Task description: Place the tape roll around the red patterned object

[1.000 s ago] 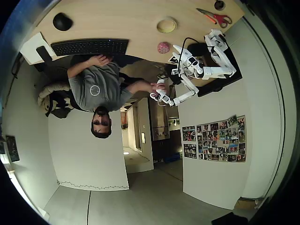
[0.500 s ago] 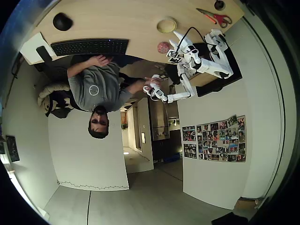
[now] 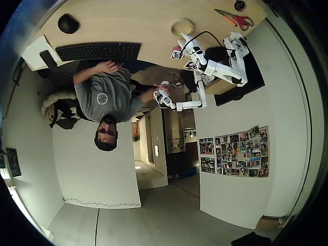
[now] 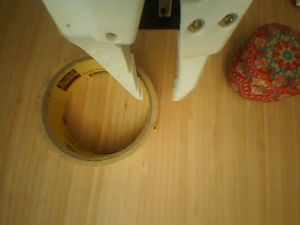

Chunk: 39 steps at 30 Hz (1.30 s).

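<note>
While the end effector [image 4: 157,96] hangs narrowly open astride the roll's [image 4: 99,112] right wall, one finger inside the hole, a shallow bite could let the ring slip. Farther right on the surface [image 4: 211,178], the red object [image 4: 266,63] risks a knock.

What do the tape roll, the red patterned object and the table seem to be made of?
Tape roll: translucent yellowish film, glossy, printed label inside the core. Red patterned object: printed fabric; matte, soft-looking, with fine teal and pale motifs. Table: light wood or wood laminate, with straight grain lines.
</note>
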Tool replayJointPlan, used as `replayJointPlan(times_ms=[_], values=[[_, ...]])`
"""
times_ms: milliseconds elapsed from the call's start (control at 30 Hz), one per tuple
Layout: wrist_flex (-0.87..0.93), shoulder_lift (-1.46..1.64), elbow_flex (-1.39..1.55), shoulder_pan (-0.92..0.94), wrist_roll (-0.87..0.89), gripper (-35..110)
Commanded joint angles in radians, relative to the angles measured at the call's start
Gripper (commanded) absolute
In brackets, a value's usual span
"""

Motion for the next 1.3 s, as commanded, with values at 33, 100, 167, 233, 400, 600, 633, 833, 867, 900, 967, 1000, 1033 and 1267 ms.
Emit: replayJointPlan(times_ms=[33, 100, 167, 233, 400, 600, 633, 833, 867, 900, 967, 1000, 1033, 1267], values=[[-0.028, 0.008, -0.02, 0.0, -0.003, 0], [-0.015, 0.011, -0.035, 0.003, -0.008, 0], [0.021, 0.032, -0.057, 0.006, -0.017, 0], [0.063, 0.064, -0.086, 0.009, -0.046, 0], [0.21, 0.241, -0.152, -0.014, -0.13, 0], [0.311, 0.39, -0.227, -0.196, -0.133, 0], [0.296, 0.393, -0.224, -0.238, -0.12, 0], [0.155, 0.233, -0.209, -0.414, -0.021, 0], [0.138, 0.207, -0.206, -0.434, -0.002, 0], [0.104, 0.19, -0.189, -0.454, 0.009, 0], [0.023, 0.176, -0.13, -0.485, 0.031, 0], [-0.023, 0.172, -0.097, -0.494, 0.035, 0], [-0.054, 0.163, -0.075, -0.502, 0.043, 0], [-0.101, 0.14, -0.029, -0.541, 0.061, 1]])
